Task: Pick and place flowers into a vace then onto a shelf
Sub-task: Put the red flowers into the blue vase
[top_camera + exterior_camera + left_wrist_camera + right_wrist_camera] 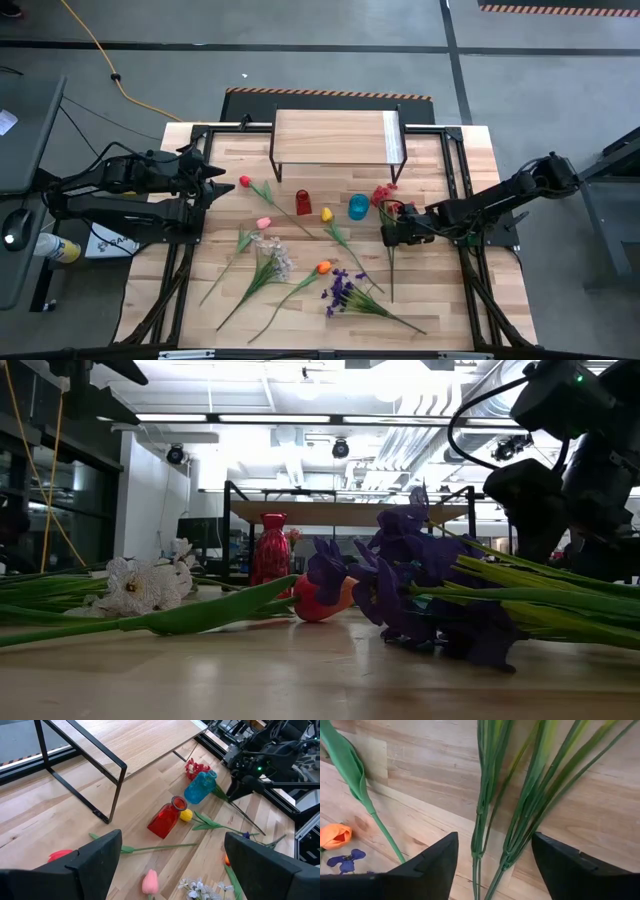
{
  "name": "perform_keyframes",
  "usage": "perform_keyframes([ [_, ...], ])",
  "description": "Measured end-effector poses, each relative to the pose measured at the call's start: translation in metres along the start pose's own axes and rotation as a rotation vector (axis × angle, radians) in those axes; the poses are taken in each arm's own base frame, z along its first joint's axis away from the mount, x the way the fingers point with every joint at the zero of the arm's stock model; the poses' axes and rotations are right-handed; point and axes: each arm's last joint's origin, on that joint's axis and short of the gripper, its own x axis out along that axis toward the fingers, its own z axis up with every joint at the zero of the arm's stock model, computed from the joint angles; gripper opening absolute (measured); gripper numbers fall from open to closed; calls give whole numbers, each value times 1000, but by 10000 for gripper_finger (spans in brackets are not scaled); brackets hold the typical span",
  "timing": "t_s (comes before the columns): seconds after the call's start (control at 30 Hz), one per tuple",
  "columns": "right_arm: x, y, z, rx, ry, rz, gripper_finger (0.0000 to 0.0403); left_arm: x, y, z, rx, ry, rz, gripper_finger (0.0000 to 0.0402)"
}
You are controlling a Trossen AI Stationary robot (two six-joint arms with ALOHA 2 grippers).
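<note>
Right gripper (492,862) partly open, straddling two green stems (481,805). Close here and you may grab both. Left gripper (170,865) open, waiting near the shelf (335,135).

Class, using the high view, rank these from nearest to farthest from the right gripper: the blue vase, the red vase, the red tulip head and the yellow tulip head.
Measured from the right gripper:
1. Blue vase, just to its left, toward the shelf.
2. Yellow tulip head, left of the blue vase.
3. Red vase, further left, in front of the shelf.
4. Red tulip head, farthest, beside the left gripper.
</note>
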Motion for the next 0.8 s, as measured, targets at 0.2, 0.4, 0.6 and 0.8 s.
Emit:
perform_keyframes([
  [0.2, 0, -2, 0, -2, -4, -14, 189, 0, 0, 0, 0, 0, 1, 386],
  [0.4, 1, -3, 0, -12, -15, -20, 139, 0, 0, 0, 0, 0, 1, 386],
  [0.6, 1, -3, -2, -29, -36, -19, 98, 0, 0, 0, 0, 1, 1, 386],
  [0.8, 1, -4, -6, -46, -26, -22, 50, 0, 0, -1, 2, 6, 5, 386],
])
